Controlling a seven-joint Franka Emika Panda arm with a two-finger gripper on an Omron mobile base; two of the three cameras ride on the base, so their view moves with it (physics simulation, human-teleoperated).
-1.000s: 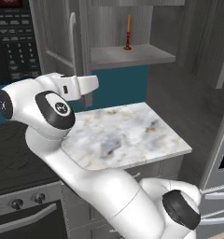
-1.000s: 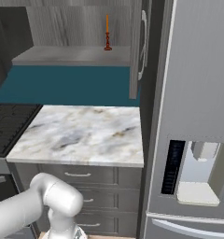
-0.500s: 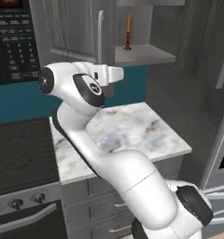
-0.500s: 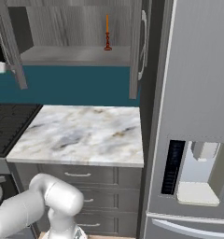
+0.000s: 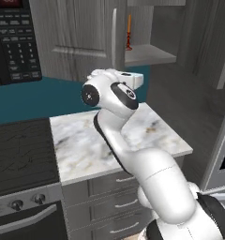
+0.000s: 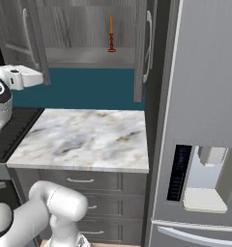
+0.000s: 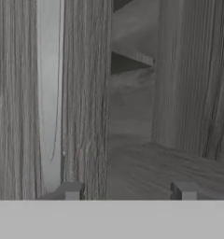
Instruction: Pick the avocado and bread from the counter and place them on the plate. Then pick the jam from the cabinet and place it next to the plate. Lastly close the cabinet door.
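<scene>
The cabinet door [image 5: 79,42], a grey wood-grain panel with a long silver bar handle [image 5: 114,35], stands partly swung across the cabinet [image 5: 147,54]. My gripper [image 5: 138,80] hangs just below and in front of the door's free edge. In the hand view the gripper [image 7: 127,191] is open, its fingertips [image 7: 69,190] wide apart with nothing between them. That view faces the handle [image 7: 48,93], the door's edge and the shelf [image 7: 132,58] inside. From the right base view the door [image 6: 33,38] stands above my hand [image 6: 33,77]. The avocado, bread, plate and jam are out of view.
A tall thin orange candle in a dark-red holder [image 6: 111,34] stands on the cabinet shelf. The cabinet's right door [image 6: 142,48] hangs open beside the fridge [image 6: 205,120]. Below lies the marble counter [image 6: 89,140], with the black stove [image 5: 20,154] to its left and the microwave [image 5: 11,37] above that.
The left cabinet door has swung in from the far left towards the cabinet, and my arm has swept rightward with it. The gripper's jaws now stand apart.
</scene>
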